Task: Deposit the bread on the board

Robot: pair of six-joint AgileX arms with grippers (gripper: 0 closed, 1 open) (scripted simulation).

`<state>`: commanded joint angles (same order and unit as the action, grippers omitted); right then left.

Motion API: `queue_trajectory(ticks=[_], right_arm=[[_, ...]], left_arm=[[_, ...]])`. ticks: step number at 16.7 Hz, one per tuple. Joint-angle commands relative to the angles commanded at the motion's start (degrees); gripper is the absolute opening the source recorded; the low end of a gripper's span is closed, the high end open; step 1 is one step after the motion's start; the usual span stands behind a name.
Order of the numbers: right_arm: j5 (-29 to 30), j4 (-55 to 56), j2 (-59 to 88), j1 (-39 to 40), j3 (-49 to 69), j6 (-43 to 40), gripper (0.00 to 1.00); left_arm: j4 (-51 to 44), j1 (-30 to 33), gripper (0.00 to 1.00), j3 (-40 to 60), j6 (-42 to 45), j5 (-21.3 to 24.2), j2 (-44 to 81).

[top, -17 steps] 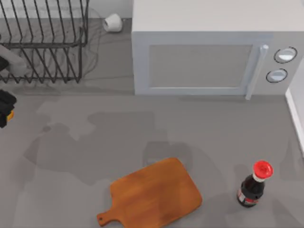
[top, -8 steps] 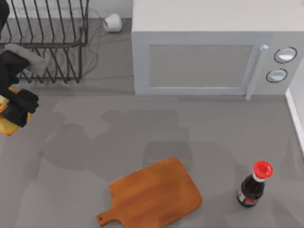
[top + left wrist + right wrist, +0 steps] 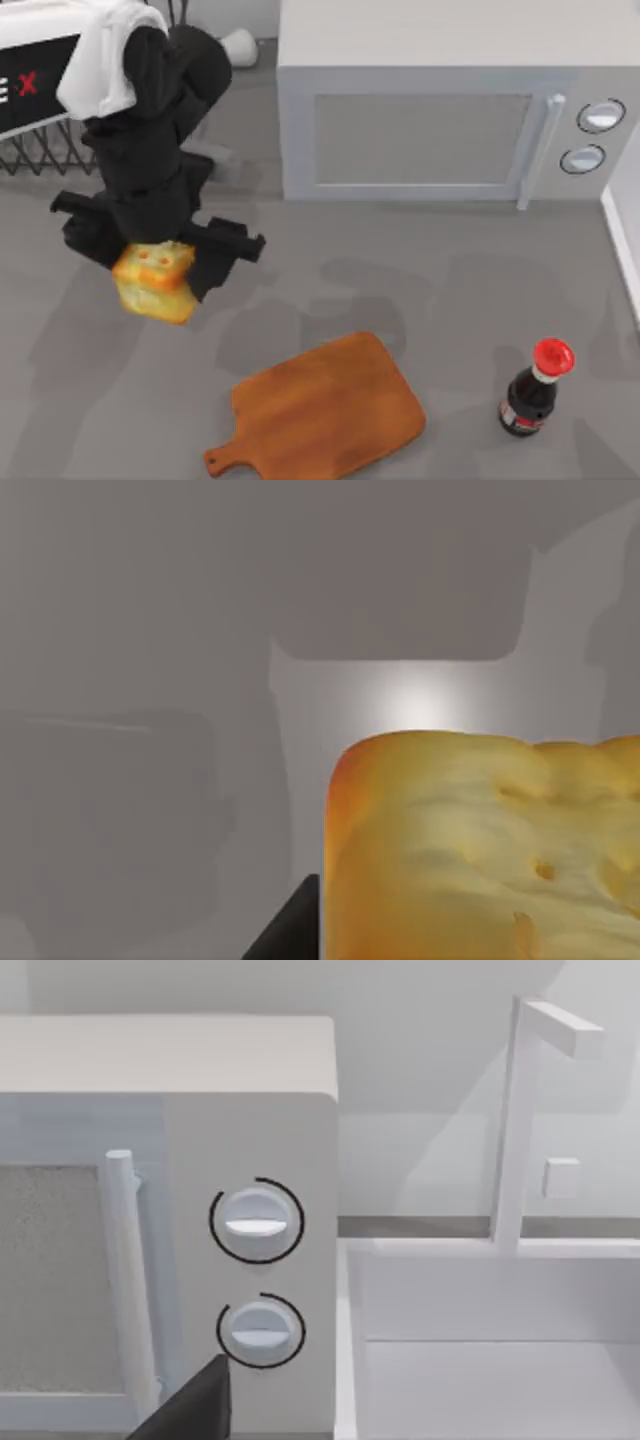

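The left claw was clamped on the bread, a blocky golden chunk with toasted crust, held above the grey surface. The board, flat reddish-brown wood with visible grain, lay toward the middle and nearer the front edge, handle pointing left.

left arm: black, blocky body, white shell segments near the top, red-and-white lettering on black
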<state>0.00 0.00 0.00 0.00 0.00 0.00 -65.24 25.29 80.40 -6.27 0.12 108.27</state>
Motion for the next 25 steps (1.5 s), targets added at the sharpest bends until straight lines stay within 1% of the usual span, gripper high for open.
queue_trajectory(ticks=[3, 5, 7, 9, 12, 17, 25], right_arm=[[0.0, 0.0, 0.0, 0.0, 0.0, 0.0, 1.0], [0.0, 0.0, 0.0, 0.0, 0.0, 0.0, 1.0], [0.0, 0.0, 0.0, 0.0, 0.0, 0.0, 1.0], [0.0, 0.0, 0.0, 0.0, 0.0, 0.0, 1.0], [0.0, 0.0, 0.0, 0.0, 0.0, 0.0, 1.0], [0.0, 0.0, 0.0, 0.0, 0.0, 0.0, 1.0], [0.0, 0.0, 0.0, 0.0, 0.0, 0.0, 1.0]], left_arm=[[1.0, 9.3, 0.0, -1.3, -17.2, 0.1, 0.1], [2.0, 14.9, 0.0, -2.2, -27.1, 0.1, -0.3], [3.1, 19.6, 0.0, -3.0, -34.6, 0.0, -1.1], [4.1, 23.1, 0.0, -3.8, -39.8, -0.1, -1.9], [4.8, 25.3, 0.0, -4.3, -42.9, -0.3, -2.5], [4.8, 25.1, 0.0, -4.2, -42.8, -0.3, -2.2], [11.0, 25.1, 0.0, -8.4, -42.8, -0.1, -0.3]])
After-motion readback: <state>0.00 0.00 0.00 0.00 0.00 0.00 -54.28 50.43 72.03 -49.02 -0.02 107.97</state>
